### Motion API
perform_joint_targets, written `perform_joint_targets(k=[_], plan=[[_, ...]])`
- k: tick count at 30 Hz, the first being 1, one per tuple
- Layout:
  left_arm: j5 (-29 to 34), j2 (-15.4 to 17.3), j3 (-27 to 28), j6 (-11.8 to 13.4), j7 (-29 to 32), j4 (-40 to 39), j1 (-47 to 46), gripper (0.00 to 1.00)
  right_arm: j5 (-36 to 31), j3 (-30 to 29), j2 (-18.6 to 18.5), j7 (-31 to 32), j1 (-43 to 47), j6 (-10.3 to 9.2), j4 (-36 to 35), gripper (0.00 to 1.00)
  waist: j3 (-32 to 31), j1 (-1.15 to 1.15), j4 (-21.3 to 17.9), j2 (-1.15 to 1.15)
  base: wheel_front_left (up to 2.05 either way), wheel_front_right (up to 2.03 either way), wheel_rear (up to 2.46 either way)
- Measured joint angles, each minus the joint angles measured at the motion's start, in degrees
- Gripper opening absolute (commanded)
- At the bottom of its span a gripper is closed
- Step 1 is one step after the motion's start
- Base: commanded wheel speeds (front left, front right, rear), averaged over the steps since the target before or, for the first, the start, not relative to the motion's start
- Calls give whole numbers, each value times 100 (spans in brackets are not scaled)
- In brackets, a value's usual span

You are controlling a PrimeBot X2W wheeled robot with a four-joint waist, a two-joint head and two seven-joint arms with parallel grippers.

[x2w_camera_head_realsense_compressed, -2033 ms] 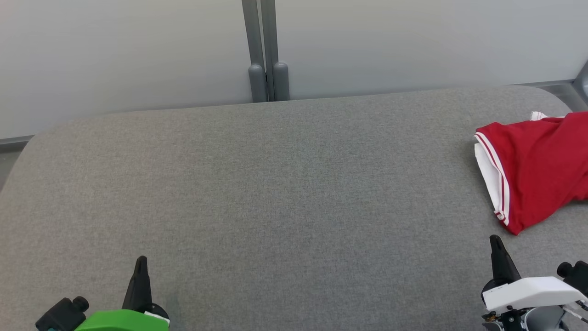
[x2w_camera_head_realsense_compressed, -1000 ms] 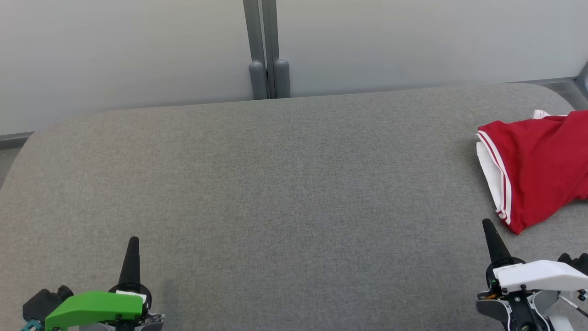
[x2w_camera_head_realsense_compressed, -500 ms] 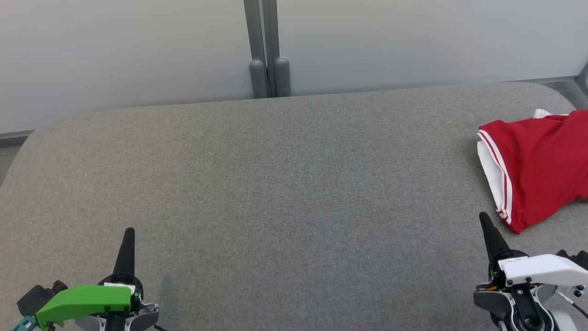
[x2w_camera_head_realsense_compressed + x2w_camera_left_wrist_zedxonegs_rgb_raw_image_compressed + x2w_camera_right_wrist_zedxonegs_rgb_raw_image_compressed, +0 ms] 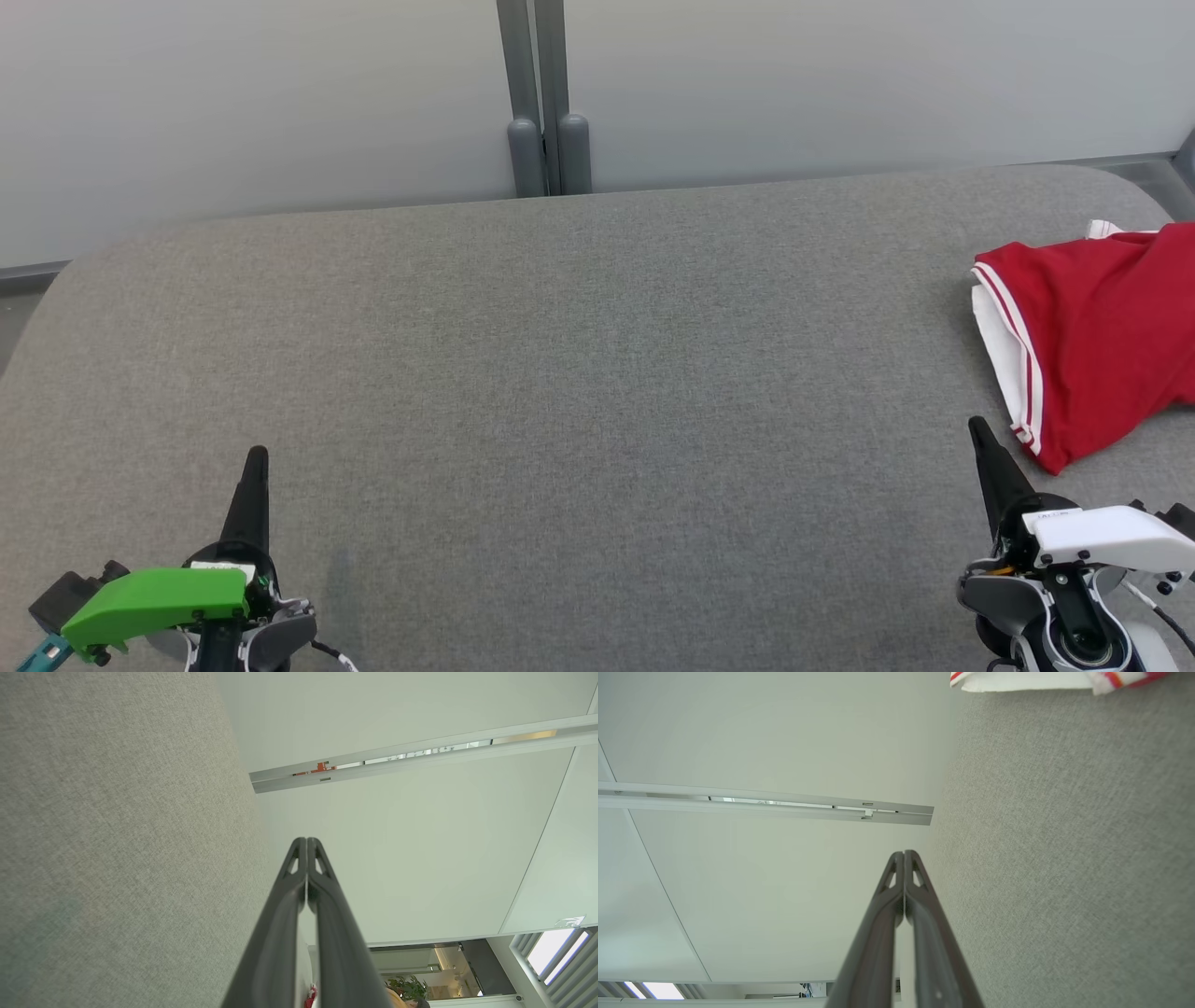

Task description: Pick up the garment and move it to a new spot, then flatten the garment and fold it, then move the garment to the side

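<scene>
- A grey fabric-covered bench (image 4: 579, 373) with rounded far corners spans the head view.
- Behind it stand pale wall panels (image 4: 233, 103), joined by a grey post (image 4: 541, 93).
- The red garment (image 4: 1092, 336), trimmed white, lies rumpled at the bench's right edge.
- Left gripper (image 4: 254, 462) and right gripper (image 4: 978, 431) hover near, jaws together, holding nothing.
</scene>
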Motion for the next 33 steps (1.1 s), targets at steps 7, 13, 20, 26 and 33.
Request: perform_joint_targets(k=[7, 13, 20, 26, 33], plan=[[-271, 0, 51, -8, 82, 11, -57, 0, 314, 2, 2, 82, -47, 0, -2, 0, 10, 0, 4, 0, 0, 0, 0], [-536, -1, 97, -15, 156, 20, -122, 0, 611, 3, 4, 149, -95, 0, -2, 0, 20, 0, 9, 0, 0, 0, 0], [-762, -2, 129, -34, 231, 24, -167, 0, 857, 4, 7, 208, -154, 0, -4, 0, 29, 0, 12, 0, 0, 0, 0], [-765, -4, 134, -38, 232, 24, -177, 0, 857, 4, 7, 208, -155, 0, -4, 0, 29, 0, 12, 0, 0, 0, 0], [-765, -9, 142, -38, 244, 25, -178, 0, 857, 4, 8, 208, -155, 0, -4, 0, 29, 0, 12, 0, 0, 0, 0]])
